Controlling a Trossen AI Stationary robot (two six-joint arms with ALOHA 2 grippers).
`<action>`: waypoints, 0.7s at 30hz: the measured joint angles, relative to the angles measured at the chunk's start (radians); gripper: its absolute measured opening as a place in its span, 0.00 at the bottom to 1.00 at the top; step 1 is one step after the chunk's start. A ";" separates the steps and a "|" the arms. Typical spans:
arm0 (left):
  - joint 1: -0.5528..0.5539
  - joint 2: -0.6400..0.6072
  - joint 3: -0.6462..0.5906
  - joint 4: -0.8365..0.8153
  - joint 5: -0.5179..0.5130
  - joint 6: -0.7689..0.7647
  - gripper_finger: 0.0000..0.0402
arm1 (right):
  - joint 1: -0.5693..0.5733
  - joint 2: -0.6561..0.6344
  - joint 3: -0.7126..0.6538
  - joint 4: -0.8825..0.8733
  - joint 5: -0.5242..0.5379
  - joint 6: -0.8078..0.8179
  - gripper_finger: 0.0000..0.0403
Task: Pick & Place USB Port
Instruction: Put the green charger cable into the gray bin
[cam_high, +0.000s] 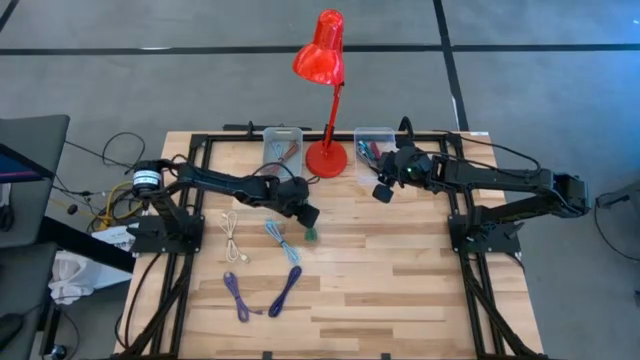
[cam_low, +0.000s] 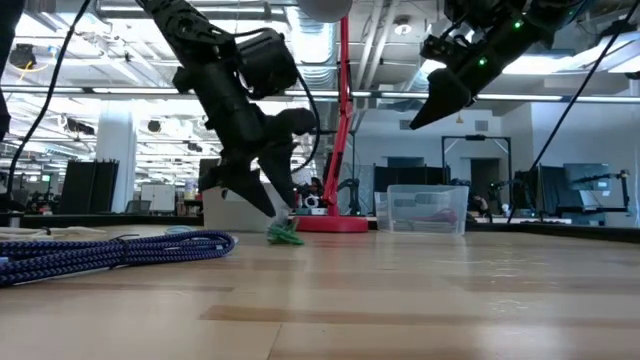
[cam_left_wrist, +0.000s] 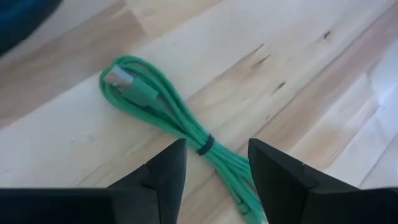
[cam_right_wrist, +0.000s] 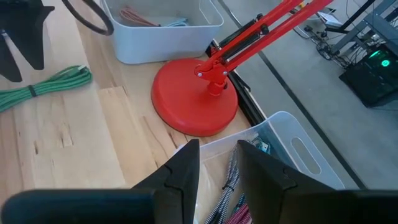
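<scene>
The green USB cable (cam_left_wrist: 155, 102) is a bundle tied with a dark band, and it lies flat on the wooden table (cam_high: 400, 290) near its middle (cam_high: 311, 235). My left gripper (cam_left_wrist: 216, 168) is open and points down just above it. Its fingers stand on either side of the bundle's banded part, close to the tabletop in the low view (cam_low: 268, 205). My right gripper (cam_high: 382, 192) is open and empty. It hangs high in the air (cam_low: 428, 110) near the right clear bin (cam_right_wrist: 292, 143), beside the red lamp's base (cam_right_wrist: 196, 102).
A red desk lamp (cam_high: 326, 157) stands at the far edge between two clear bins (cam_high: 282, 145) (cam_high: 372, 145), both holding cables. White (cam_high: 232, 235), light blue (cam_high: 282, 240) and purple (cam_high: 260, 295) cables lie left of and nearer than the green one. The table's right half is bare wood.
</scene>
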 joint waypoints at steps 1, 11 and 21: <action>0.003 0.001 0.000 0.000 0.005 -0.001 0.43 | 0.000 0.000 0.000 0.000 0.000 0.000 0.25; 0.013 0.079 0.000 0.014 0.075 -0.036 0.41 | 0.000 0.000 0.000 0.000 0.000 0.002 0.25; 0.013 0.108 0.002 0.086 0.070 -0.037 0.41 | 0.000 0.000 0.000 0.000 0.000 0.002 0.25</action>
